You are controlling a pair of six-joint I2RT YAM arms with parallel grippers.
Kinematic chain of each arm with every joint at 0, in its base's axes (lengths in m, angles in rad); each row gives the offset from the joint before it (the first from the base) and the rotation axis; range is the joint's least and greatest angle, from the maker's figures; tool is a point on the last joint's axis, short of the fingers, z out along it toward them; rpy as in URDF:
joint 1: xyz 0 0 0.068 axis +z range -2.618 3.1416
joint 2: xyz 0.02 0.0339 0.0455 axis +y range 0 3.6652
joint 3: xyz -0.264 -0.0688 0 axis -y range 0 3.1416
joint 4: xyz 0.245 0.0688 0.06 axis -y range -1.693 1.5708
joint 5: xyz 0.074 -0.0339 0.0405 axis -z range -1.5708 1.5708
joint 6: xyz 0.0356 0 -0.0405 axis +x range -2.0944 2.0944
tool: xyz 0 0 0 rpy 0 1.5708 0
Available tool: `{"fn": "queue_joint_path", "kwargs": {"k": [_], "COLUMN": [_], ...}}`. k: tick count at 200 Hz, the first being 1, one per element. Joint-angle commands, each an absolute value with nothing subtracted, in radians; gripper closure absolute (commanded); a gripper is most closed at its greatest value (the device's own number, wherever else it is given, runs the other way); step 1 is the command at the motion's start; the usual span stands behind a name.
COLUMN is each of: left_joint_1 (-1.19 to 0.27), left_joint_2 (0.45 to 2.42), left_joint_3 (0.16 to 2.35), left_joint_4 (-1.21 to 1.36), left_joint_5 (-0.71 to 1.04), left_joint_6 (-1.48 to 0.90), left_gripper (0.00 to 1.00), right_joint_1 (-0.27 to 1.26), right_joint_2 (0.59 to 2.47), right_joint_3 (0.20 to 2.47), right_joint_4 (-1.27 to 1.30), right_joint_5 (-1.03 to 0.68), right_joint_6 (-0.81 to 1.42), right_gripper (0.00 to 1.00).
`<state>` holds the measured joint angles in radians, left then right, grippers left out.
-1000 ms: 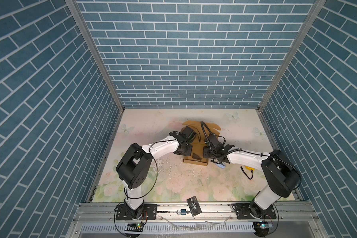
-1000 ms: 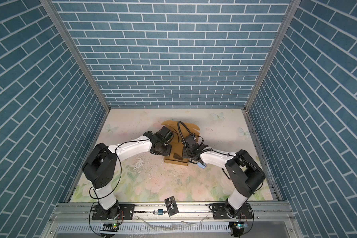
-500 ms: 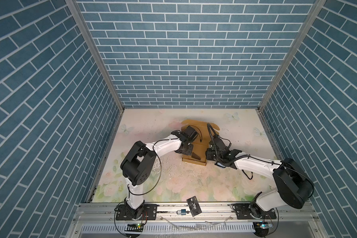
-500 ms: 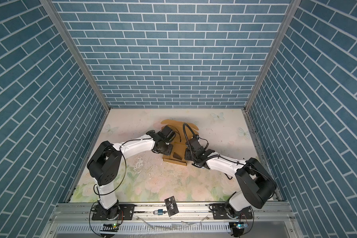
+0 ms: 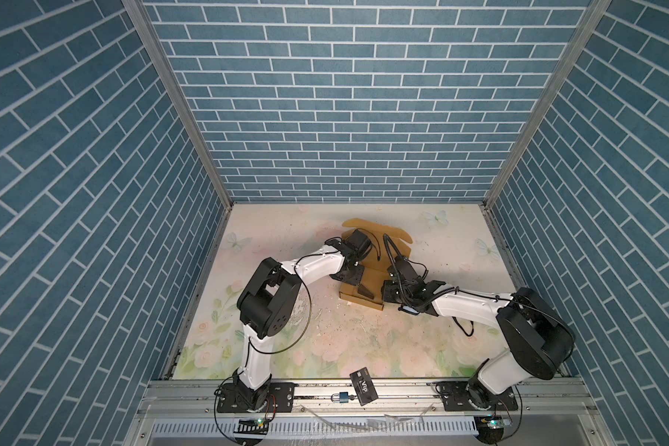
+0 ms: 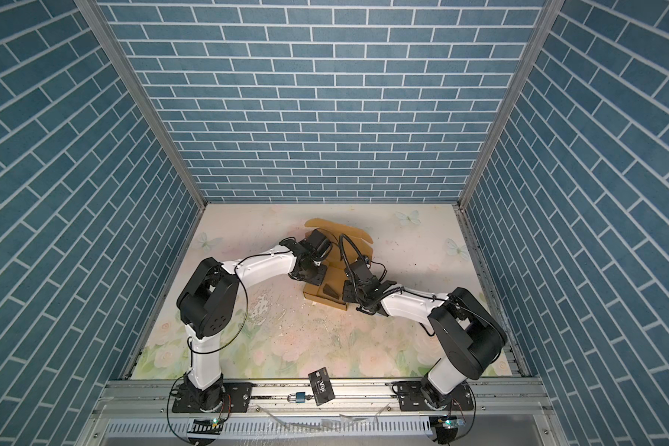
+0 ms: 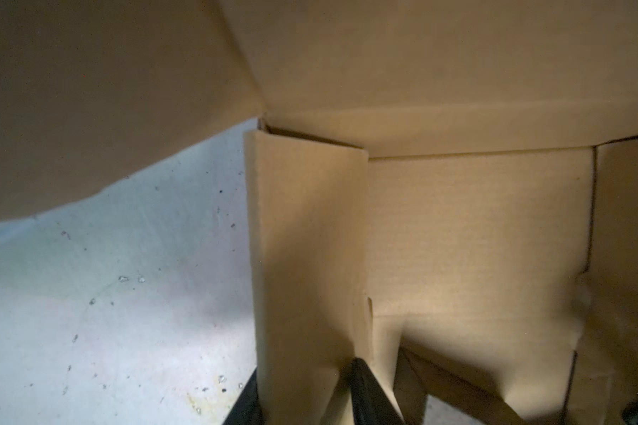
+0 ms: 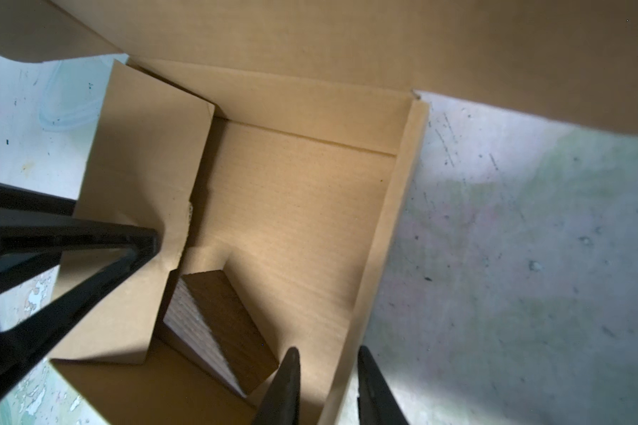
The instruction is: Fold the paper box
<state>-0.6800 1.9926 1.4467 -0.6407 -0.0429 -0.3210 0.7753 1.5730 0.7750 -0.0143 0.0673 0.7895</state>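
I'm setting up the side walls of the paper box (image 5: 375, 276), which sits on the table (image 5: 325, 336) a little toward 12 o'clock of its middle. Its lid (image 5: 360, 226) lies open at 12 o'clock, and a dark block (image 8: 218, 316) rests inside near the 6 o'clock wall. My left gripper (image 7: 304, 397) straddles the folded 9 o'clock wall; whether it pinches, I can't tell. My right gripper (image 8: 328, 386) stands apart around the 3 o'clock wall, with a gap on each side. Next, I judge, those jaws must close and keep that wall upright for the lid. Against a second ago, the box lies unmoved; my right elbow has swung slightly outward.
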Motion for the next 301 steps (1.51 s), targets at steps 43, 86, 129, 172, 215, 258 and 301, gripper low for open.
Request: {"fn": "queue_joint_path", "kwargs": {"k": [43,86,129,172,215,258,301], "left_joint_1": [-0.682,-0.704,-0.713,-0.716,-0.718,-0.716,-0.712], "left_joint_2": [2.023,2.034,2.059,2.075,2.041,1.963,1.866], "left_joint_3": [1.443,1.462,1.465,1.465,1.468,1.447,1.401], "left_joint_4": [-0.692,-0.702,-0.701,-0.708,-0.712,-0.687,-0.655], "left_joint_5": [-0.145,-0.172,-0.167,-0.164,-0.148,-0.134,-0.138], "left_joint_6": [-0.314,-0.316,-0.316,-0.327,-0.335,-0.303,-0.259], "left_gripper": [0.93,1.00,0.77,1.00,0.98,0.55,0.53], "right_joint_1": [0.795,0.795,0.799,0.800,0.799,0.800,0.799], "right_joint_2": [1.580,1.583,1.589,1.590,1.589,1.582,1.555], "right_joint_3": [0.795,0.792,0.787,0.779,0.794,0.823,0.833], "right_joint_4": [0.016,0.022,0.028,0.039,0.031,0.012,-0.020], "right_joint_5": [0.065,0.064,0.065,0.068,0.077,0.091,0.113], "right_joint_6": [0.825,0.824,0.821,0.822,0.817,0.817,0.816], "right_gripper": [0.73,0.73,0.73,0.73,0.74,0.73,0.69]}}
